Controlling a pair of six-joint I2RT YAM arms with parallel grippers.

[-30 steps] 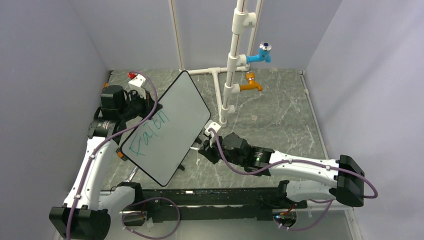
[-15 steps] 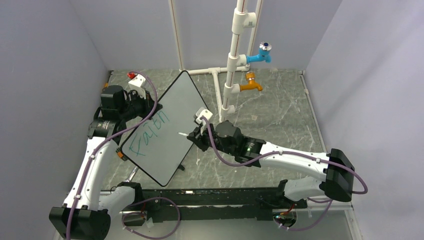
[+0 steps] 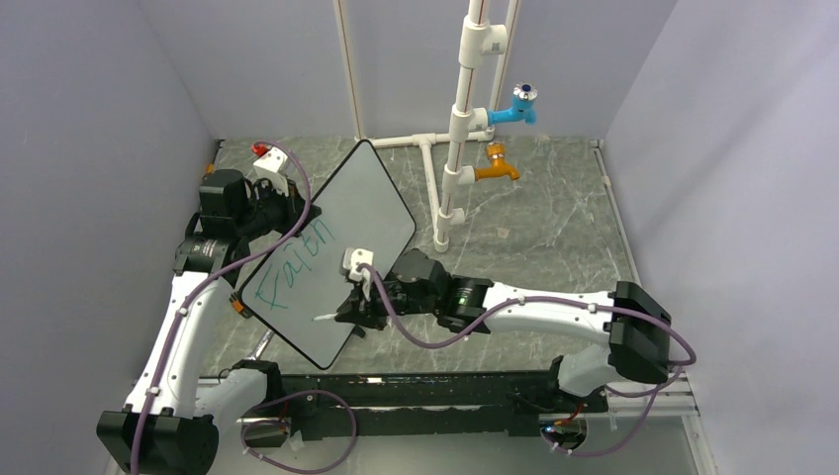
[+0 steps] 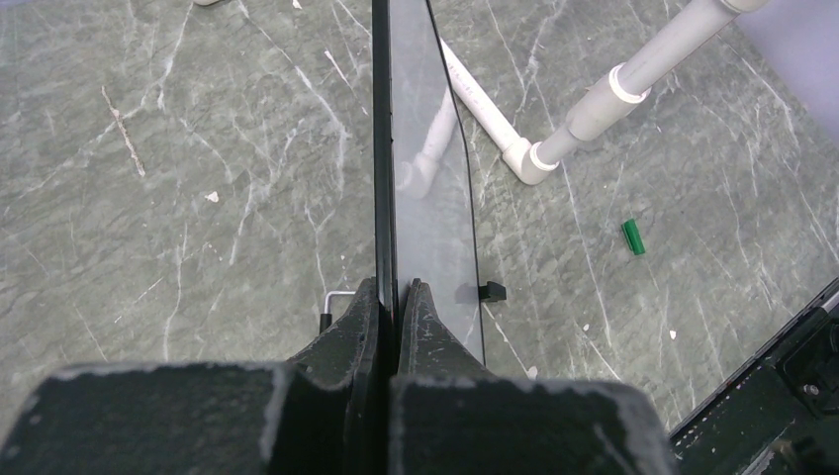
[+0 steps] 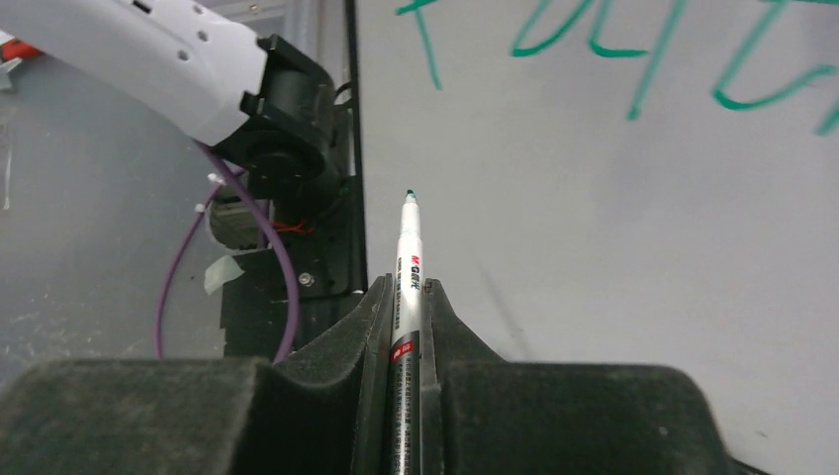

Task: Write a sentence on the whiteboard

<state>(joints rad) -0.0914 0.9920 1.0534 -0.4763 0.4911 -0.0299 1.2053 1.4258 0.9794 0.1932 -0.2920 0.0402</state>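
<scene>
Marker aimed at blank lower part of whiteboard.
Whiteboard is clamped tilted at its rim by the left gripper. Marker is pinched in the right gripper, tip pointed at the board's near end, below the sentence, so far "Faith". Contact cannot be told.

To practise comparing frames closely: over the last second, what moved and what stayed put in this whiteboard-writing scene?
The right tool, shut on the marker, swung left, from beside the whiteboard's right edge to over its blank lower part. The left tool kept clamping the board's edge; board and green writing are unchanged.
</scene>
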